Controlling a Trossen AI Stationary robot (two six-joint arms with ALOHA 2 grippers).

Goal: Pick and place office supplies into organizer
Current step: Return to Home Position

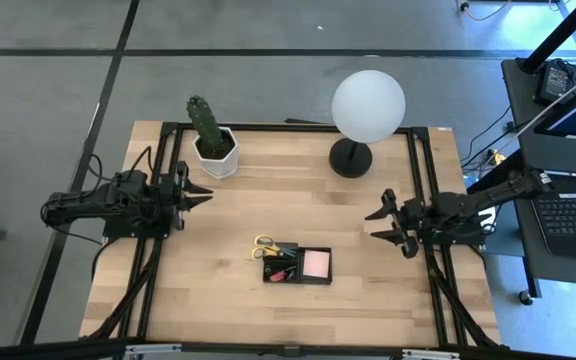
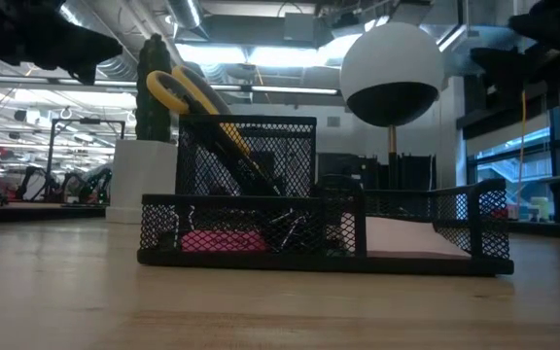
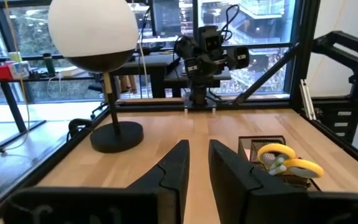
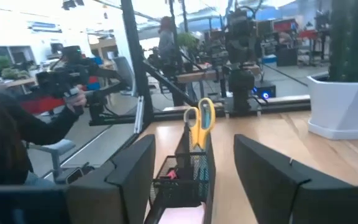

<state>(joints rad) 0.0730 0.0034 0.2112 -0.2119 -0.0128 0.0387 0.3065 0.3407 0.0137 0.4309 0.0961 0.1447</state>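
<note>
Green potted cactus [image 1: 211, 135] and white globe lamp [image 1: 367, 105] stand along the wooden table's [image 1: 268, 200] far edge, clear of both arms. Left gripper [image 1: 206, 195] hangs at the left side, fingers narrowly parted, empty. Right gripper [image 1: 383, 226] hangs at the right side, fingers wide apart, empty. Black mesh organizer [image 1: 330, 265] sits centre-front, holding yellow-handled scissors [image 1: 264, 242] and pink sticky-note pad [image 1: 315, 263].

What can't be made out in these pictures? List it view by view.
1. High view: the items beside the yellow-handled scissors in the black mesh desk organizer are too small to name.
2. Low view: mesh blurs a pink thing; eraser or not, unclear.
3. Left wrist view: the scissors' handles and the mesh hide the organizer's other contents.
4. Right wrist view: the bottom edge cuts off the pink sticky-note pad.
</note>
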